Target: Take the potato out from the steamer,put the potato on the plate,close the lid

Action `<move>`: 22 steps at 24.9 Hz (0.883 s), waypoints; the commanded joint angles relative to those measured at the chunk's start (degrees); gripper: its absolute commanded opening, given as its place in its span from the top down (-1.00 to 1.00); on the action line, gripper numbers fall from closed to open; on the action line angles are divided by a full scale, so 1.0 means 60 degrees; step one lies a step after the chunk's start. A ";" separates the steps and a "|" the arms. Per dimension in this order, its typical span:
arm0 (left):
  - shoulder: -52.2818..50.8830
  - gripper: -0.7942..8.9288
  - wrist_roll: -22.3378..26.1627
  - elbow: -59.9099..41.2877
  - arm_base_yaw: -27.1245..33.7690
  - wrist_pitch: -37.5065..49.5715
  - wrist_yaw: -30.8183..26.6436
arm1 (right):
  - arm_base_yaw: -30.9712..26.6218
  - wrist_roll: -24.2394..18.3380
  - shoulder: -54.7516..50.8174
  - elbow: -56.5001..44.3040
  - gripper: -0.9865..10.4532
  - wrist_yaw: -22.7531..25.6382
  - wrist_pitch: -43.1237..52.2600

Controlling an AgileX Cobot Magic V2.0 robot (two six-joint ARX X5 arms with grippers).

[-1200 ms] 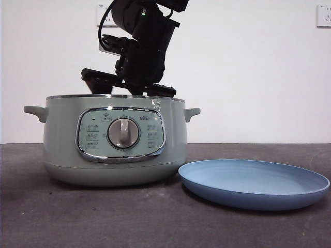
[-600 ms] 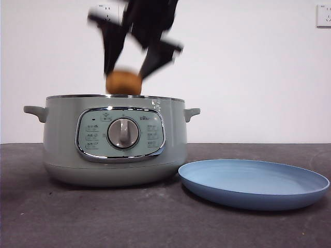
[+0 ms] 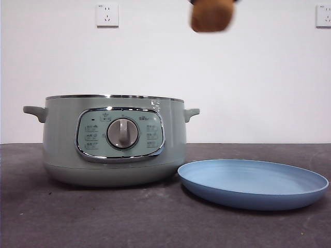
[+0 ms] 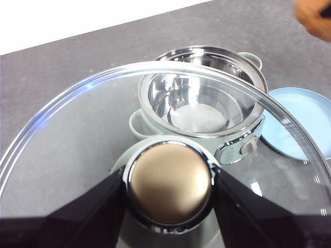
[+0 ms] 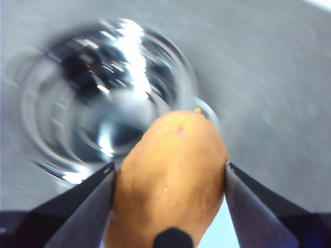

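My right gripper [image 5: 169, 178] clamps the potato [image 5: 170, 170], steamer [image 5: 103, 98] open below it. Left gripper [image 4: 168, 183] grips the lid [image 4: 62, 150] by its knob, w/ plate [image 4: 302, 121] beyond.

The right gripper [image 5: 169, 178] is clamped on the potato [image 5: 170, 175], one black jaw on each side, and sits at the top edge of the front frame, right of centre. The left gripper [image 4: 168, 183] grips the lid's knob [image 4: 169, 184], jaws pressed against both its sides.
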 commanded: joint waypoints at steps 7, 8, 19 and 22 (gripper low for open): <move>-0.0058 0.85 0.0069 0.0033 0.0018 0.0739 0.0211 | -0.1191 0.0623 -0.1982 -0.5938 0.85 -0.1348 0.3136; -0.0058 0.85 0.0069 0.0033 0.0018 0.0739 0.0211 | -0.1202 0.0678 -0.1978 -0.6371 0.85 -0.1504 0.3534; 0.0015 0.85 0.0069 0.0033 0.0018 0.0907 0.0219 | -0.1271 0.0914 -0.0856 -0.8222 0.85 -0.1515 0.6441; 0.0175 0.85 0.0069 0.0033 0.0018 0.0991 0.0397 | -0.1271 0.0914 -0.0251 -0.8222 0.85 -0.1512 0.6761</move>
